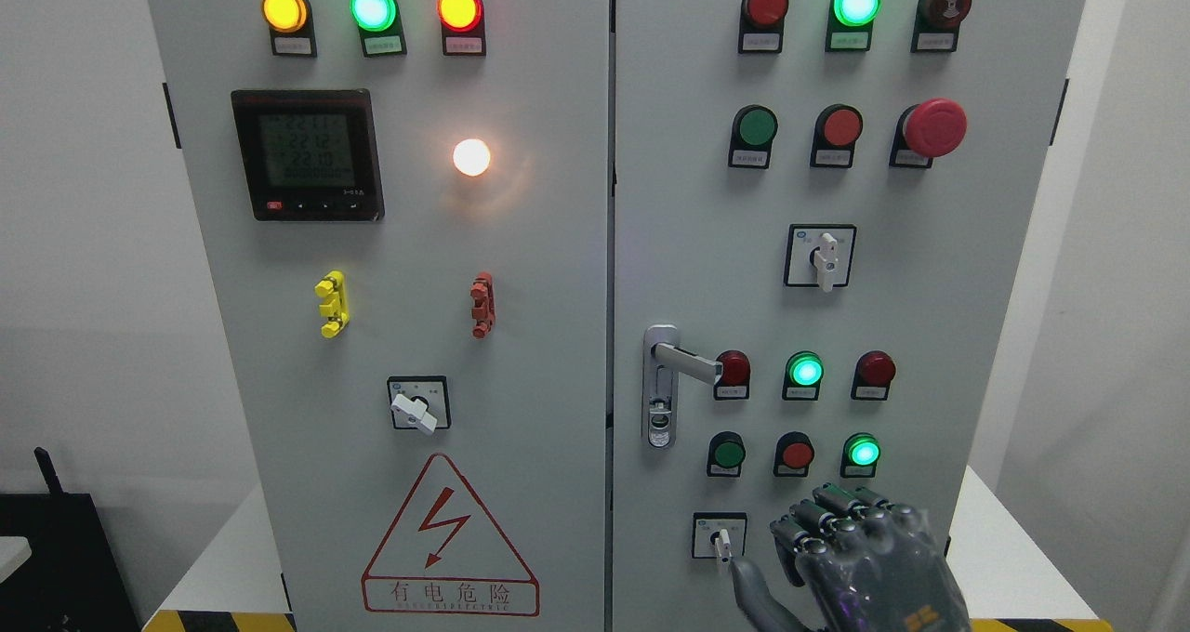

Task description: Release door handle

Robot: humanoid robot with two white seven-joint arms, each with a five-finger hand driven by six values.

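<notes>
Here, in the head view, the door handle (688,361) sits on the right-hand door of the grey electrical cabinet (521,242), just beside the seam between the two doors. It is a bright metal lever, lying roughly level and pointing right from a tall narrow backplate (659,400) that carries a keyhole below. Nothing touches it.

The right hand (860,558) comes in from the lower right edge and hangs well below the lever, in front of the lowest row of controls. Its fingers (818,520) are curled loosely, knuckles toward the camera, and they grasp nothing; the thumb points left toward a small rotary switch (720,537) without clearly touching it. The left hand is out of sight.

Judging from this, the release looks done already, since lever and hand are well apart.

As for handling, the lever is likely stiff, smooth metal, probably spring-loaded so that it returns to level when freed, and fairly slippery under hard fingers. The best hold would be near its free right end, where leverage is greatest. That end lies just beside a dark red indicator lamp (733,369), so a wrapping grip risks brushing it.
</notes>
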